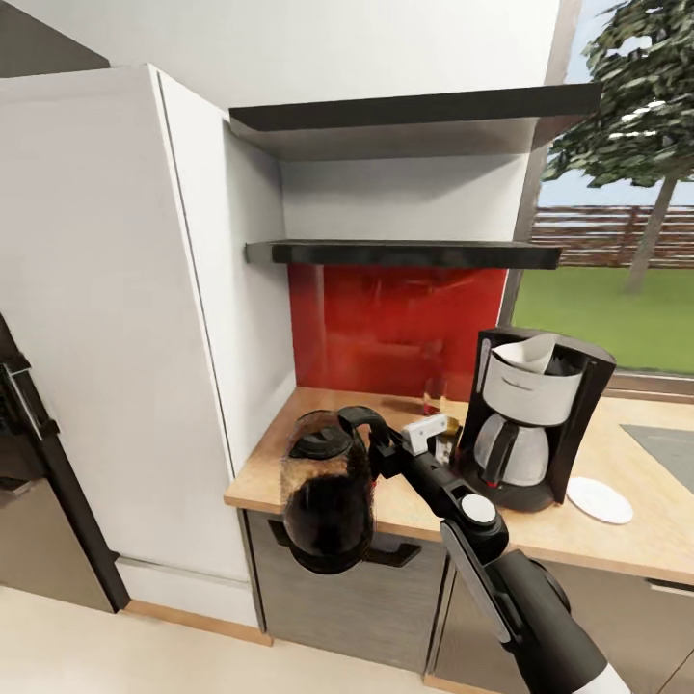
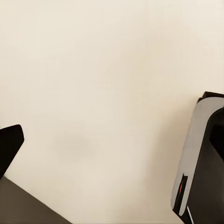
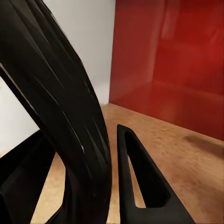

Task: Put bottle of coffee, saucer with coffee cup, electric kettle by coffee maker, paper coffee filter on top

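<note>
Kettle carry: my right hand point(image 1: 378, 445) gripped the electric kettle point(image 1: 328, 501) by its loop handle.
Best kept upright, lowered onto the surface point(image 1: 636, 540) beside the coffee maker point(image 1: 535, 429).

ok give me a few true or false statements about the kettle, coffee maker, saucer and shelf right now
1. The right gripper is shut on the electric kettle by its handle. True.
2. The electric kettle stands on the kitchen countertop to the right of the coffee maker. False: it hangs in the gripper at the counter's front edge, left of the coffee maker.
3. A paper coffee filter sits in the top of the coffee maker. True.
4. The coffee cup is on the saucer. False: the saucer lies bare.
5. The bottle of coffee is on the kitchen shelf. False: the bottle stands on the counter.
</note>
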`<state>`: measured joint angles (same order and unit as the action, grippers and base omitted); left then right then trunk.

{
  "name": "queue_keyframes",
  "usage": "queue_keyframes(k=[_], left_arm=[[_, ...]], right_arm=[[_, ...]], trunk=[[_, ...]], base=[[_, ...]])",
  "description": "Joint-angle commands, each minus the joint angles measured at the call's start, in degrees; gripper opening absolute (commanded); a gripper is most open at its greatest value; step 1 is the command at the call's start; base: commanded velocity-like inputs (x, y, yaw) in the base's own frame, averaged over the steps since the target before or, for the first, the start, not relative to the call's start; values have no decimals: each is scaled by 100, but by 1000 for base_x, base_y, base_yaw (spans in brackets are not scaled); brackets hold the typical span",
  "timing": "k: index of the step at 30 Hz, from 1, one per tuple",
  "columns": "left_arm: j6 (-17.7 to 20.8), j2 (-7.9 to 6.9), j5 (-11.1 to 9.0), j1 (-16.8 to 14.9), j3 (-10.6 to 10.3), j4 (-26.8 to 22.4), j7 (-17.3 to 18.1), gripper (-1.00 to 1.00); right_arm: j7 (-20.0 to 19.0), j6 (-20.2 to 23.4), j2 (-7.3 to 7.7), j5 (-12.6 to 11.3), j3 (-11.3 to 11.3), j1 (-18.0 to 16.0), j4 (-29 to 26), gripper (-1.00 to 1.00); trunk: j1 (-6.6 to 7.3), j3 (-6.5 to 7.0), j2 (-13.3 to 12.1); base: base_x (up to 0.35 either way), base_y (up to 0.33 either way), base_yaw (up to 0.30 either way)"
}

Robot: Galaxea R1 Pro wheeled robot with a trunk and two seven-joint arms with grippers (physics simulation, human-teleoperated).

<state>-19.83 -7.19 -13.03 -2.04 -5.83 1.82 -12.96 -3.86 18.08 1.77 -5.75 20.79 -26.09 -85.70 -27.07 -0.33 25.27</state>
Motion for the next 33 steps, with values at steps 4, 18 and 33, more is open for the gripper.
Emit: queue_keyframes(k=[4,18,33], left_arm=[[-30,-1,-42,-7,-56,20,-1,100],[-34,-1,-42,0,-19,20,25,100],[-30,-1,-42,2,-21,20,-4,100]], right_arm=[[8,29,12,-58,4,-2,-1,-100],[8,22,13,-57,2,-2,-1,-100],[1341,10,-86,-106,-646,-2,116,-100]], trunk=[[-3,-3,6],[-3,-3,6],[-3,0,6]], base=[[94,326,-106],[56,329,-291],[1,284,-229]])
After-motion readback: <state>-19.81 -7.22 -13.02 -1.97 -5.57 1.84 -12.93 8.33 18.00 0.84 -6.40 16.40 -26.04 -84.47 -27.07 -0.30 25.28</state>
